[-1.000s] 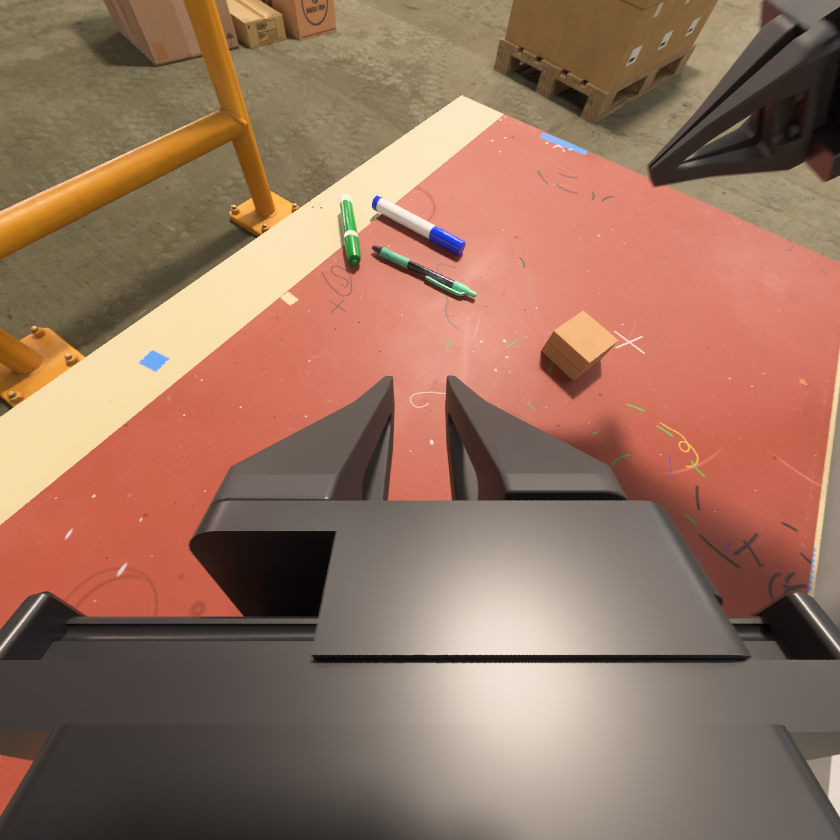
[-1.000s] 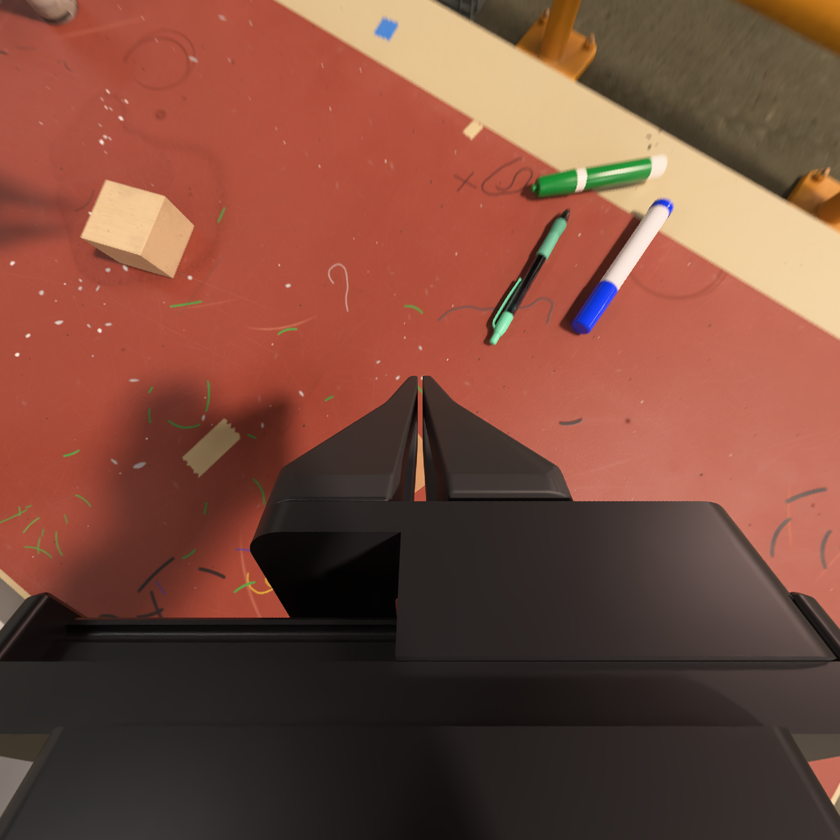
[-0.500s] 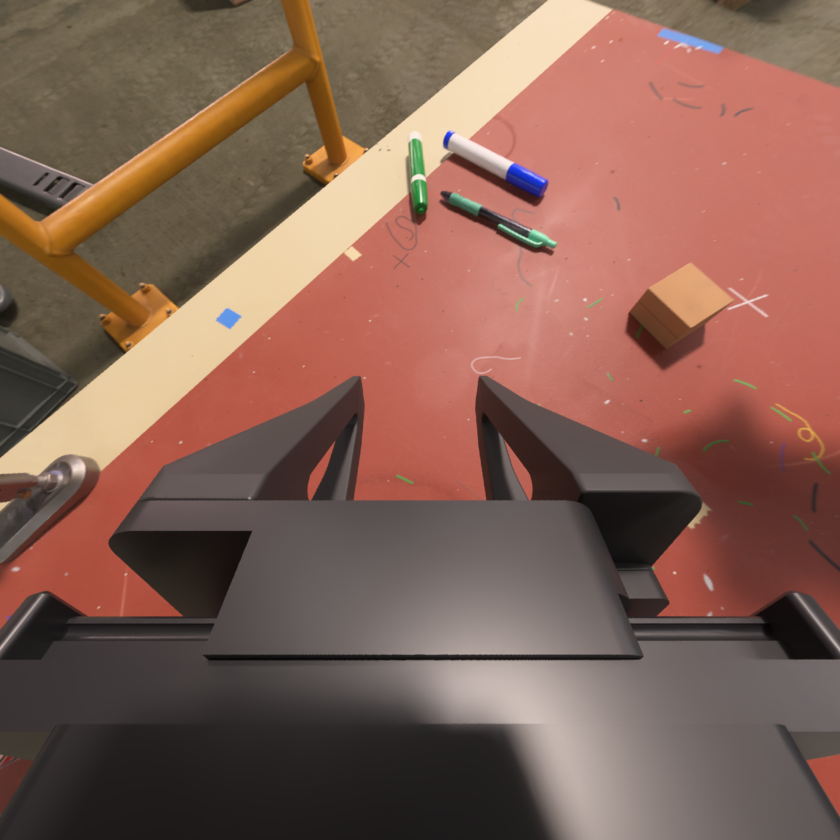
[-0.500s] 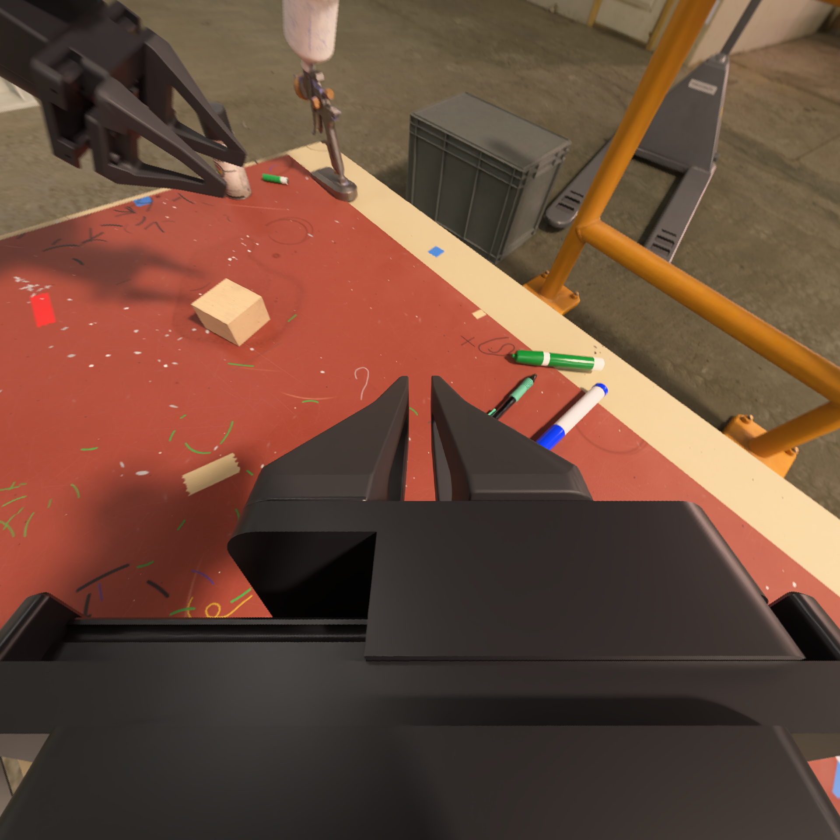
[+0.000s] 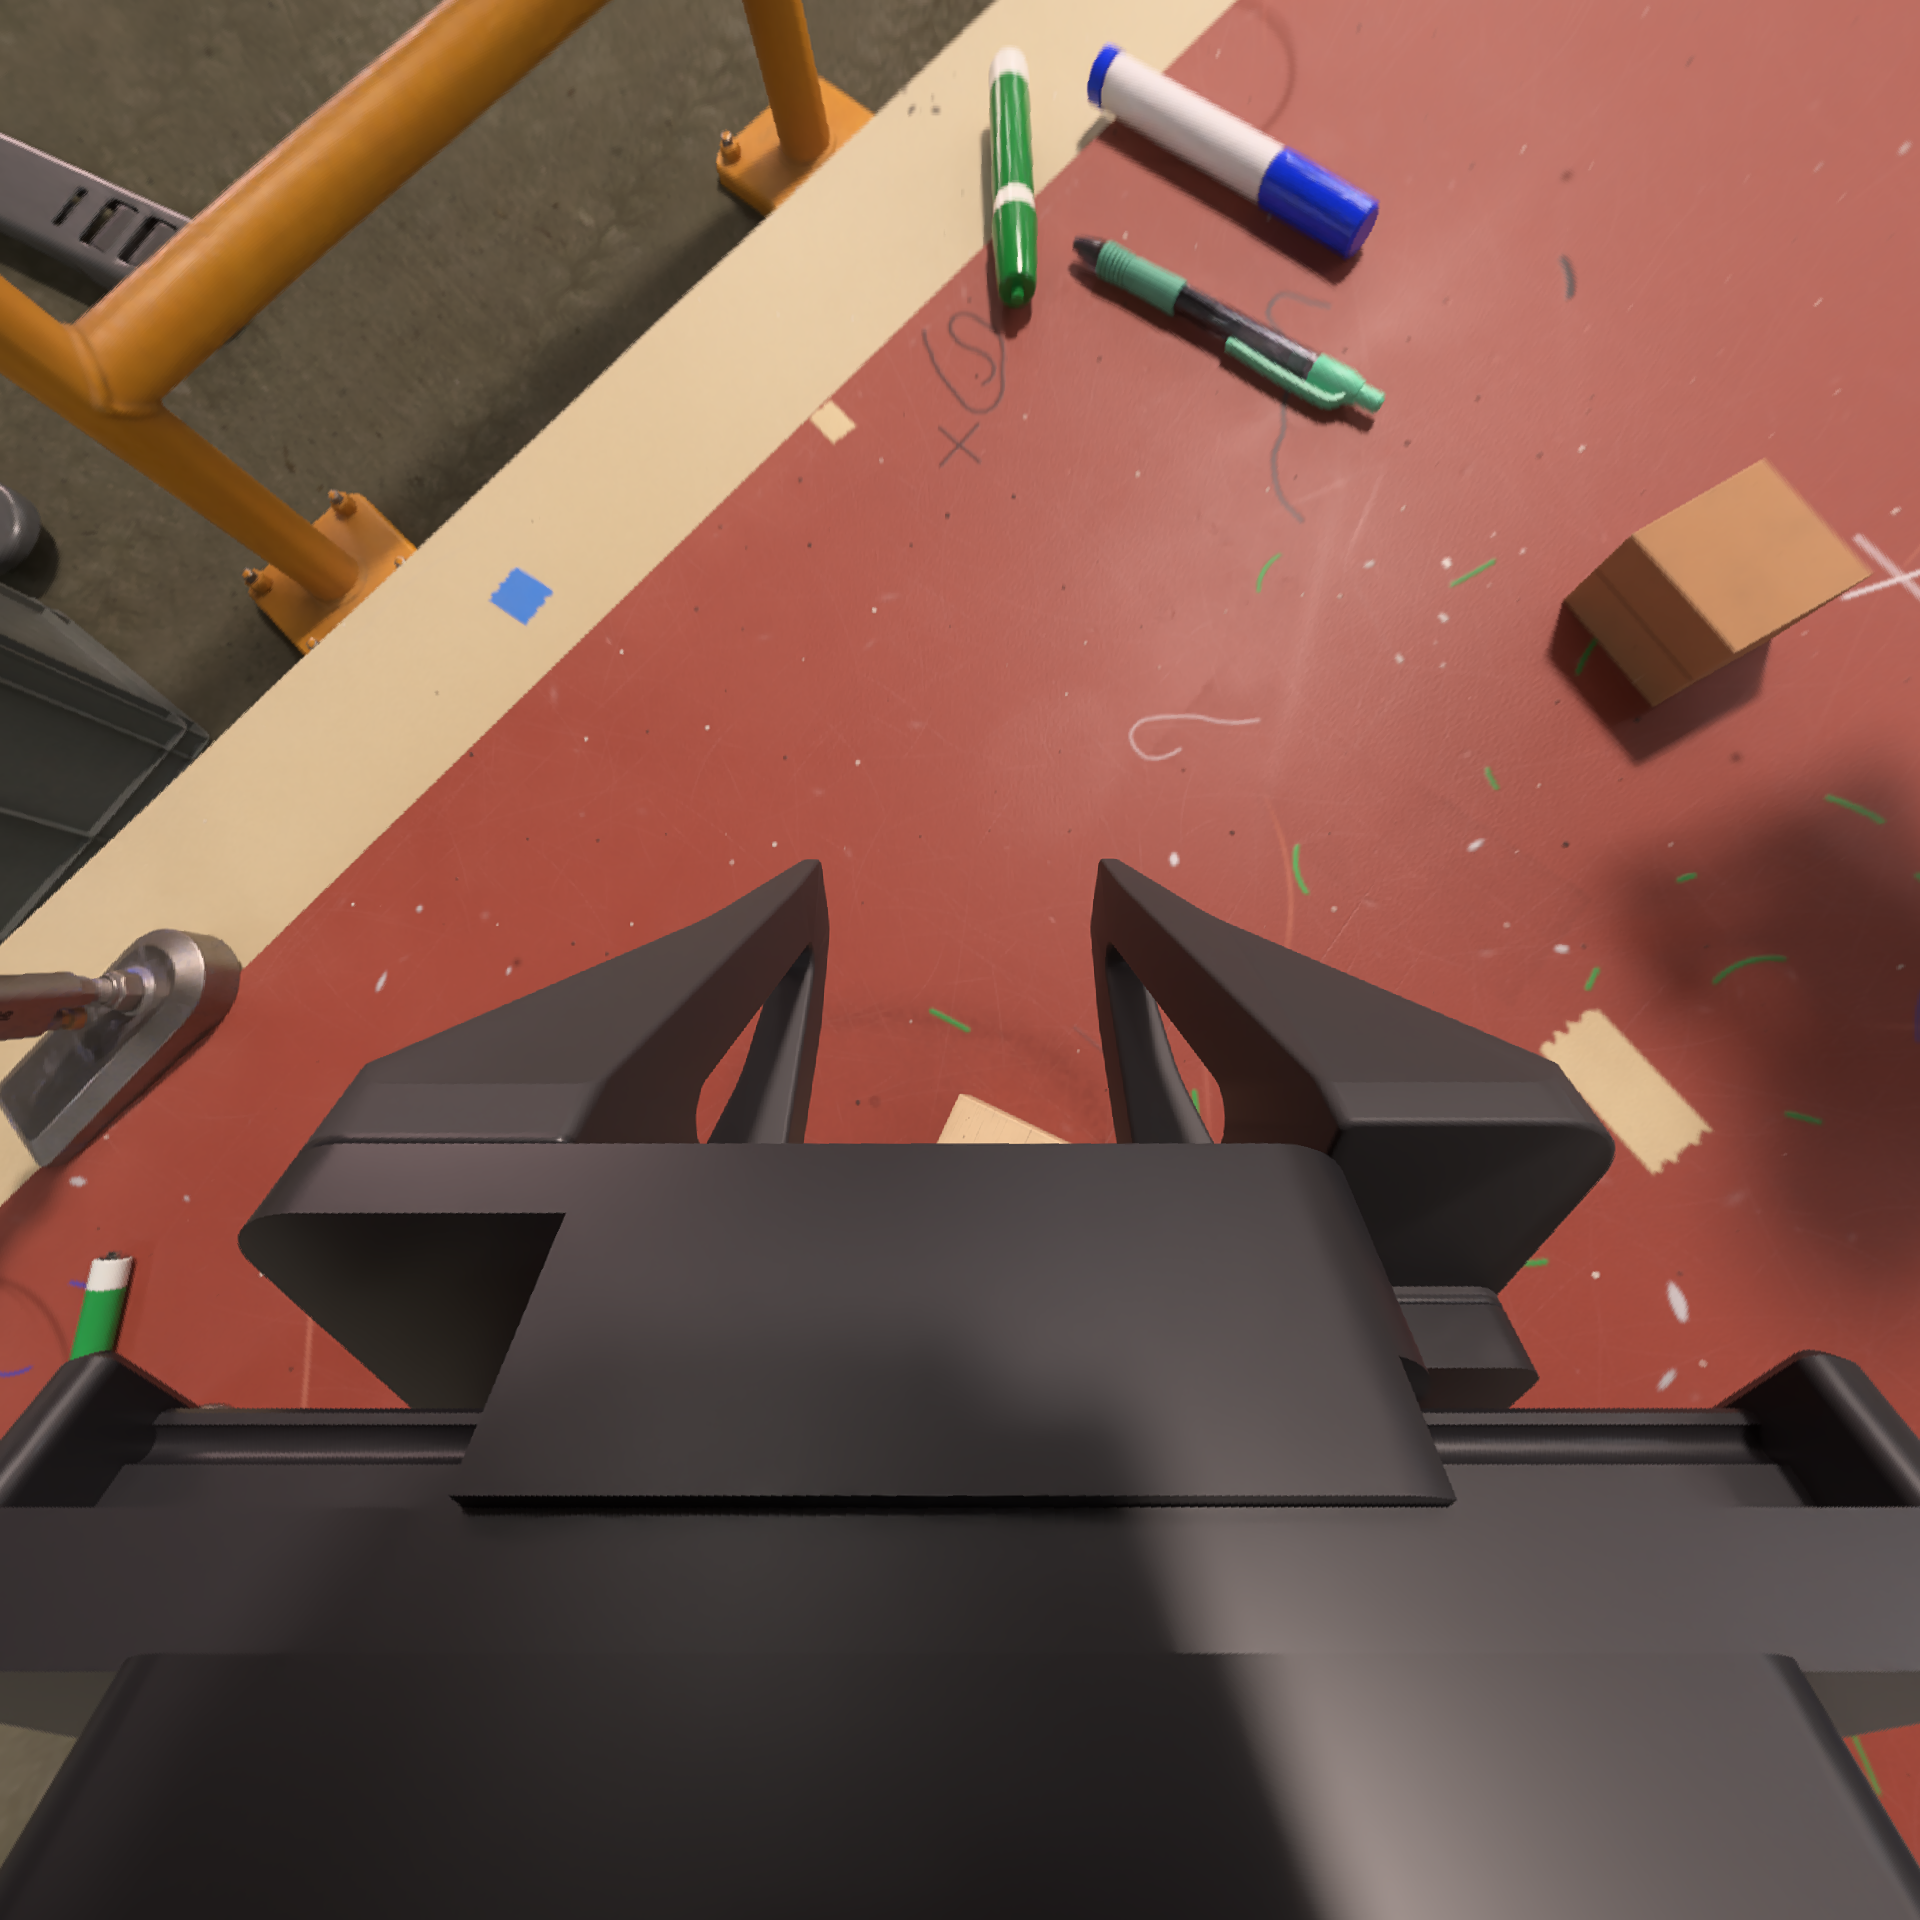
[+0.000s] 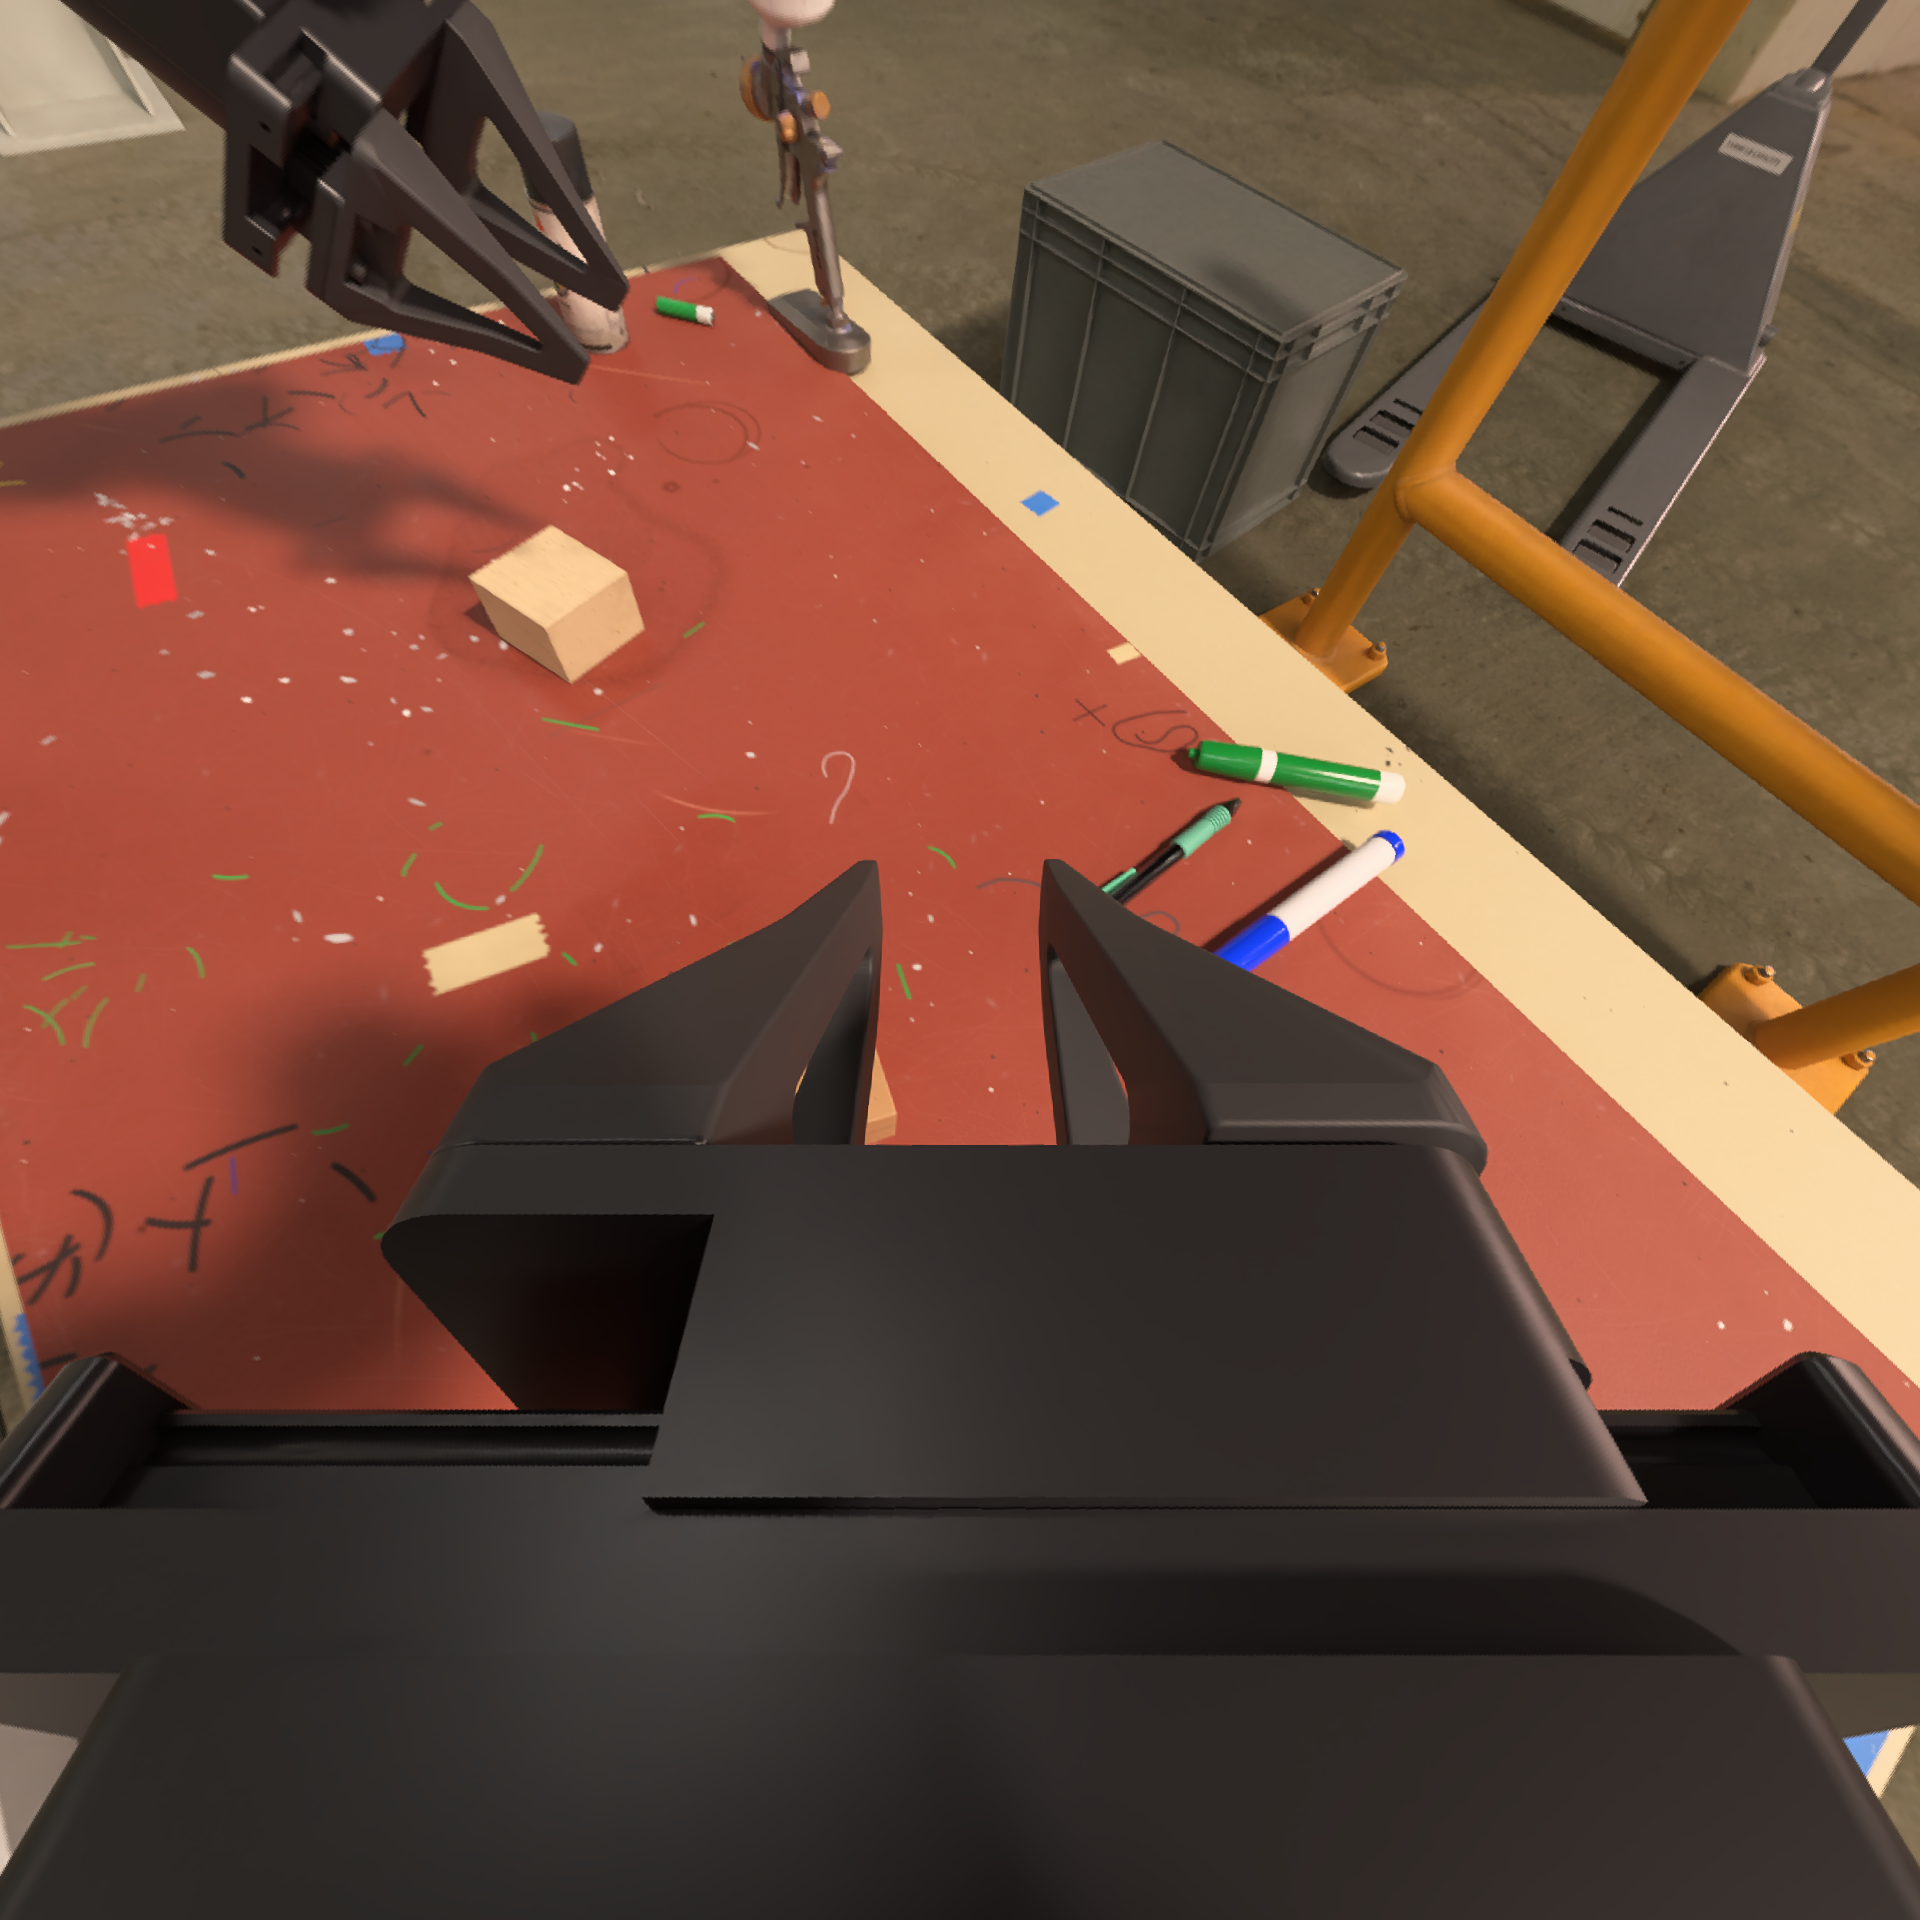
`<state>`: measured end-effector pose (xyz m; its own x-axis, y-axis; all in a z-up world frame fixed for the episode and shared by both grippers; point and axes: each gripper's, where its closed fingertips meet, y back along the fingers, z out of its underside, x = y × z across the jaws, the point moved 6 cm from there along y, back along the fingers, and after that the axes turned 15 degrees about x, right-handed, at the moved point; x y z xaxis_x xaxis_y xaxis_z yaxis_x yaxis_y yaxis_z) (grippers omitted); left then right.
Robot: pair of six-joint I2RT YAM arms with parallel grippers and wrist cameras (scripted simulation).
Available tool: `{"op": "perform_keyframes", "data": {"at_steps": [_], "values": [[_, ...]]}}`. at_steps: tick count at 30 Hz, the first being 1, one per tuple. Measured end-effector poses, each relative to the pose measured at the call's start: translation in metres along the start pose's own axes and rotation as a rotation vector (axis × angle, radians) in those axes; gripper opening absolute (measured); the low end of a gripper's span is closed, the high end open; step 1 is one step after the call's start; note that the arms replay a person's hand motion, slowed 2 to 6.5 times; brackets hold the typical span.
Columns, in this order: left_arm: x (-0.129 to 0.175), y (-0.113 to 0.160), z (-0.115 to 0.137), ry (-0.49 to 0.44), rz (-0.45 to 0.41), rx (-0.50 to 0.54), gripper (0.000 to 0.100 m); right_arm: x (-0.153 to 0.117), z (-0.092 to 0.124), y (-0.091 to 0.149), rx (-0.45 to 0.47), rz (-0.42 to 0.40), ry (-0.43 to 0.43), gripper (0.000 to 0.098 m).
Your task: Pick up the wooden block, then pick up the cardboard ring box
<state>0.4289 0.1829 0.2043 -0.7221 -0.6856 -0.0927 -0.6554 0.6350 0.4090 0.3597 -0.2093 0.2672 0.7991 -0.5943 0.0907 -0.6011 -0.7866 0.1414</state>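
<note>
Two sets of fingers spread, nothing held

Left fingers (image 5: 821,935) gape above the wooden block (image 6: 559,601), only its corner showing between them, probably. I should centre, descend squarely, then close. Right fingers (image 6: 868,935) hover parted; the cardboard ring box (image 5: 1714,582) sits apart on the counter (image 5: 727,675).

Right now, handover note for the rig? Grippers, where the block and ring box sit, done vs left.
Left gripper: open, empty, above the wooden block, whose corner shows between its fingers.
Right gripper: open, empty, near the cardboard ring box, whose edge peeks beside its left finger.
Both things rest on the red mat, well apart; three pens lie by the far edge.
Done: nothing lifted yet.
Left: grasp and lift the block, then the ring box.
</note>
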Motion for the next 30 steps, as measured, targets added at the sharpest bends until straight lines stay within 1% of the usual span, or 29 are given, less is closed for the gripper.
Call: {"op": "perform_keyframes", "data": {"at_steps": [4, 9, 12, 14, 18, 22, 27, 30], "values": [[0.003, -0.005, 0.006, -0.038, 0.007, -0.049, 0.043, 0.011, 0.016, 0.001, -0.012, 0.006, -0.010, 0.0276], [0.008, -0.010, 0.017, -0.105, 0.038, -0.127, 0.042, 0.023, 0.035, -0.006, -0.046, -0.018, -0.088, 0.0294], [0.010, -0.011, 0.025, -0.146, 0.043, -0.184, 0.045, 0.028, 0.042, -0.009, -0.046, -0.032, -0.122, 0.0296], [0.012, -0.011, 0.030, -0.172, 0.047, -0.223, 0.049, 0.030, 0.045, -0.010, -0.041, -0.043, -0.139, 0.0297], [0.015, -0.010, 0.039, -0.231, 0.056, -0.288, 0.062, 0.033, 0.050, -0.012, -0.043, -0.061, -0.155, 0.0297], [0.018, -0.009, 0.048, -0.304, 0.054, -0.353, 0.075, 0.037, 0.054, -0.011, -0.049, -0.059, -0.163, 0.0297], [0.023, -0.009, 0.059, -0.374, 0.050, -0.432, 0.088, 0.041, 0.055, -0.009, -0.037, -0.069, -0.183, 0.0297], [0.026, -0.013, 0.064, -0.392, 0.057, -0.461, 0.092, 0.043, 0.055, -0.007, -0.025, -0.075, -0.199, 0.0297]]}}
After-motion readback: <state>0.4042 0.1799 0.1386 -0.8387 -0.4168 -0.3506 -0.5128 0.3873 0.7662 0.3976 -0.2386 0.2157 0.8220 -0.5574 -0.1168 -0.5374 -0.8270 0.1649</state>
